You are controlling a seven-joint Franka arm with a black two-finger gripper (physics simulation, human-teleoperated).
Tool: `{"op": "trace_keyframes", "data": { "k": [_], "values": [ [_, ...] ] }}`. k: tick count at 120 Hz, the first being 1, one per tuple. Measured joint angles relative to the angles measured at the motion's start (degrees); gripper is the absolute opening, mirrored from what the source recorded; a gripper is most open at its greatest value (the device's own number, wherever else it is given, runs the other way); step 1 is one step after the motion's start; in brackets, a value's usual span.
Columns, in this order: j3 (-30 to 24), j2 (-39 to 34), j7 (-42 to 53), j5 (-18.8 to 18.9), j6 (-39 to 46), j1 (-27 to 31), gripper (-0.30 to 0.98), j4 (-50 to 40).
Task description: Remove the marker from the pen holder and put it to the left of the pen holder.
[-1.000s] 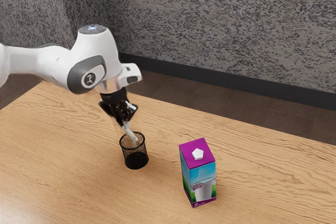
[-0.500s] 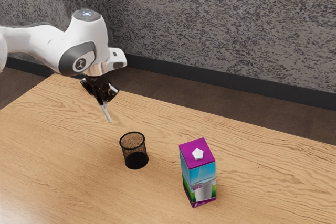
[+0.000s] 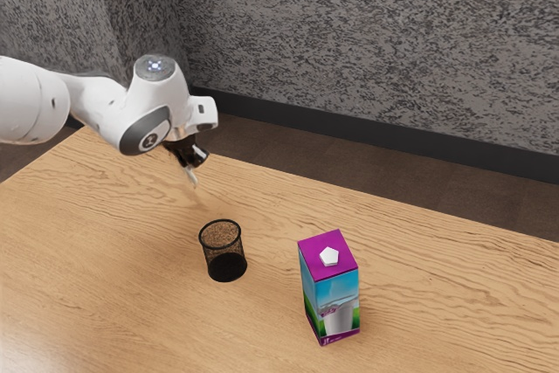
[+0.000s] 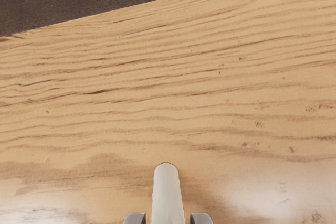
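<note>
Nearest to us, the milk box (image 3: pixel 333 303) stands upright on the bench (image 3: pixel 113 259). A bit past it stands the pen holder (image 3: pixel 224 263), upright too, apart from the box. The marker is out of it.

Farther back is our claw (image 3: pixel 189 166), clamped on the marker (image 4: pixel 167 192). The marker leans, with its free end pointing down. It is beyond the pen holder and well apart from it, and that looks like our left side. We can't tell if its tip touches the wood.

So we think the taking-out part is done and we are on the putting-down part. Next we need to go down softly, lay the marker on the wood and only then let go. If we let go too high, it might bounce or roll.

Farthest off, past the bench's back edge, are the dark floor (image 3: pixel 367 183) and the speckled wall (image 3: pixel 376 50). We should keep the marker away from that edge.
</note>
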Motion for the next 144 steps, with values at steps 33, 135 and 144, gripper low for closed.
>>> {"op": "trace_keyframes", "data": {
  "k": [33, 135, 144],
  "values": [
    [-0.5, -14.14, 3.96, -0.73, 2.01, -3.02, 0.51, -2.22],
    [-1.52, -29.78, -5.84, -9.46, -55.56, -4.01, 0.68, 15.83],
    [-1.79, -29.83, -6.27, -9.29, -56.58, -4.04, 0.68, 15.86]
  ]
}}
